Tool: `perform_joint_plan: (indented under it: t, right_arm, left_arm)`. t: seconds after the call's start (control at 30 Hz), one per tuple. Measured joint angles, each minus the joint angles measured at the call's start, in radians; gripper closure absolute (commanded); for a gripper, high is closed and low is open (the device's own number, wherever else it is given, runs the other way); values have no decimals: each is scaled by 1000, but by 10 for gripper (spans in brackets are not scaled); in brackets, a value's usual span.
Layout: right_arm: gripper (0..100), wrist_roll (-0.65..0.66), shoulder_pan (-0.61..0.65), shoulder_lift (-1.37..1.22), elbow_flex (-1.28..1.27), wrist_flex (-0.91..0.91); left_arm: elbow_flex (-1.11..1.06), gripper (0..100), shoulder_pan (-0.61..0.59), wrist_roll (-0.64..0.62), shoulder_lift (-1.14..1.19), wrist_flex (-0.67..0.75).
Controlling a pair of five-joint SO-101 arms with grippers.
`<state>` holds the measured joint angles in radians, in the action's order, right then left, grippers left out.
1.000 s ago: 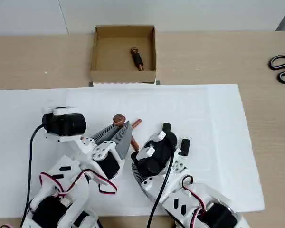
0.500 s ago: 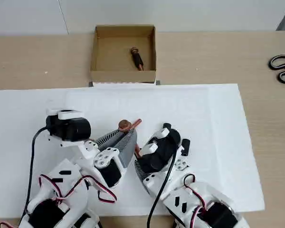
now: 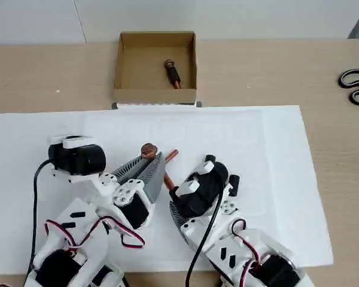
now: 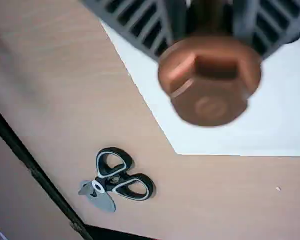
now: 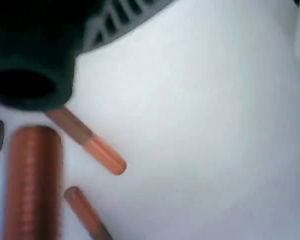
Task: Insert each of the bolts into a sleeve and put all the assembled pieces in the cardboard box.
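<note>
My left gripper (image 3: 148,160) is shut on a copper bolt (image 3: 148,149), whose hex head (image 4: 210,80) sticks out past the grey fingers (image 4: 135,20). Just right of it my right gripper (image 3: 175,195) is shut on a black sleeve (image 5: 30,75), its open bore beside the threaded shaft (image 5: 32,180). A loose copper bolt (image 3: 170,159) lies on the white paper (image 3: 275,149) between the two grippers. Another black sleeve (image 3: 232,184) lies by the right arm. The cardboard box (image 3: 124,63) at the back holds one assembled bolt and sleeve (image 3: 172,73).
Scissors (image 3: 356,86) lie on the wooden table at the far right edge, also as scissors (image 4: 117,180) in the left wrist view. Thin copper rods (image 5: 87,140) lie on the paper under the right gripper. Bare paper stretches to the right.
My left gripper swung the bolt to the right toward the right gripper, then came back left to about where it was. The right arm shifted only slightly.
</note>
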<state>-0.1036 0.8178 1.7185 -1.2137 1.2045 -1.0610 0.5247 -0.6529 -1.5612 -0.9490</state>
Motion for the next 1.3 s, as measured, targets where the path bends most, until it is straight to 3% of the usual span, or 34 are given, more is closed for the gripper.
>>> perform_joint_plan:
  t: [0.47, 1.3]
  right_arm:
    - [995, 0, 0, 0, 0, 0]
    - [995, 0, 0, 0, 2, 0]
  left_arm:
    - [0, 995, 68, -25, 0, -6]
    - [-11, 995, 54, 20, 2, -6]
